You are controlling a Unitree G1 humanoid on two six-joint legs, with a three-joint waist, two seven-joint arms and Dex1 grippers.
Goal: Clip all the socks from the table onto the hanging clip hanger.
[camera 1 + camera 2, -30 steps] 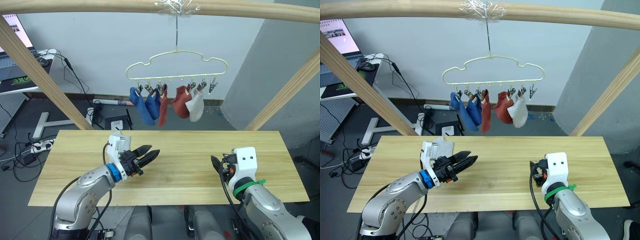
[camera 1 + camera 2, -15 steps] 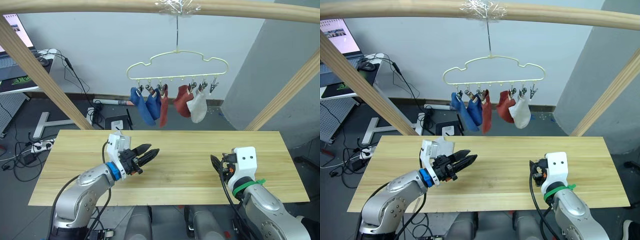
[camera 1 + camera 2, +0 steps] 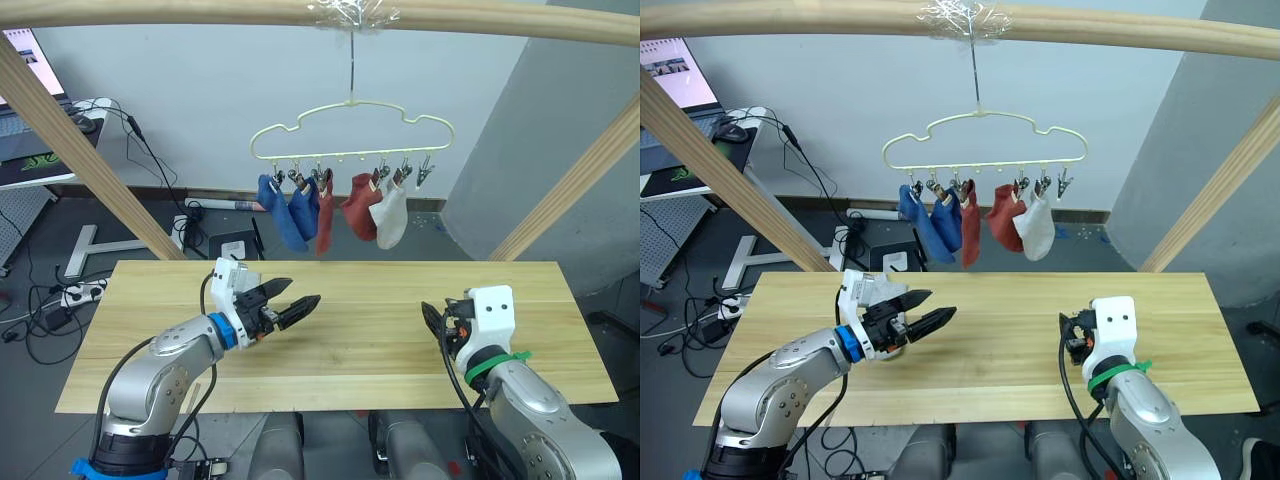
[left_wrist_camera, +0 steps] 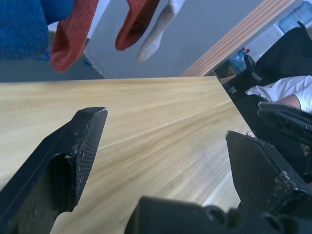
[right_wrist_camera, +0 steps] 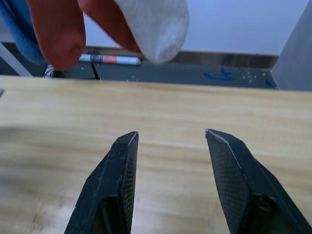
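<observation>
I see the clip hanger (image 3: 352, 130) pale yellow, hooked under pole | socks (image 3: 330, 210) clipped in a row: two blue, two rust red, one light grey | table (image 3: 360, 340) light wood

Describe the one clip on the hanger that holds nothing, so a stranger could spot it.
From the wooden pole hangs the pale yellow clip hanger. Follow its row of clips to the robot's right, past the grey sock. The last clip dangles bare, unlike the others.

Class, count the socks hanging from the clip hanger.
5 on the clip hanger: blue sock, second blue sock, rust sock, second rust sock, grey sock. Overlap may hide another.
</observation>
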